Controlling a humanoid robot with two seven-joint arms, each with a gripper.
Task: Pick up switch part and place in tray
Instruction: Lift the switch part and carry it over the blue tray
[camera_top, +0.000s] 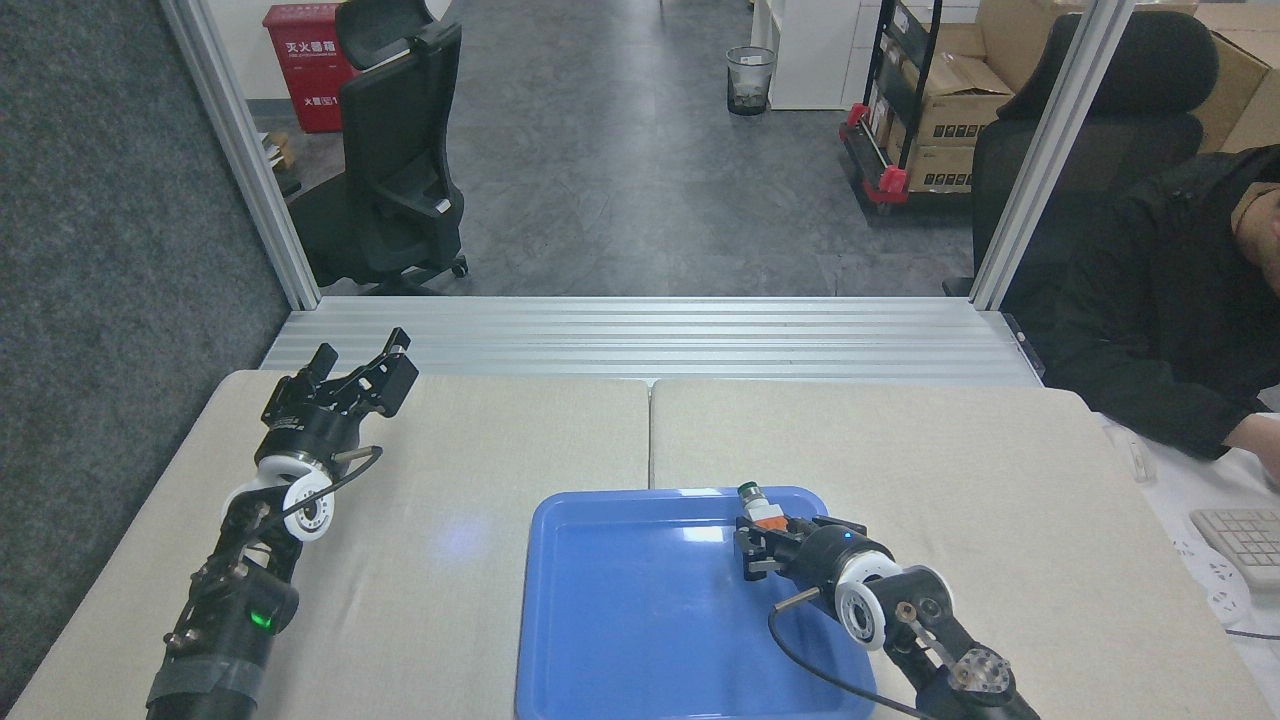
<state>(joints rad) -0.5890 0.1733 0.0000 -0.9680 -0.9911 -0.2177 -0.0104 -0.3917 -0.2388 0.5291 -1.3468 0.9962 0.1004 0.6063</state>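
Observation:
The switch part (760, 506), white with an orange block and a green-tipped silver end, sticks up out of my right gripper (768, 532), which is shut on it. That gripper hangs over the far right part of the blue tray (640, 620), just inside its rim. The tray lies at the front middle of the table with nothing lying in it. Far from the tray, my left gripper (362, 372) rests open at the table's far left corner, holding nothing.
A person in a dark jacket (1180, 300) sits at the right edge, a hand near a keyboard (1245, 545). An aluminium rail (640, 335) borders the table's far side. Bare beige table surface surrounds the tray on both sides.

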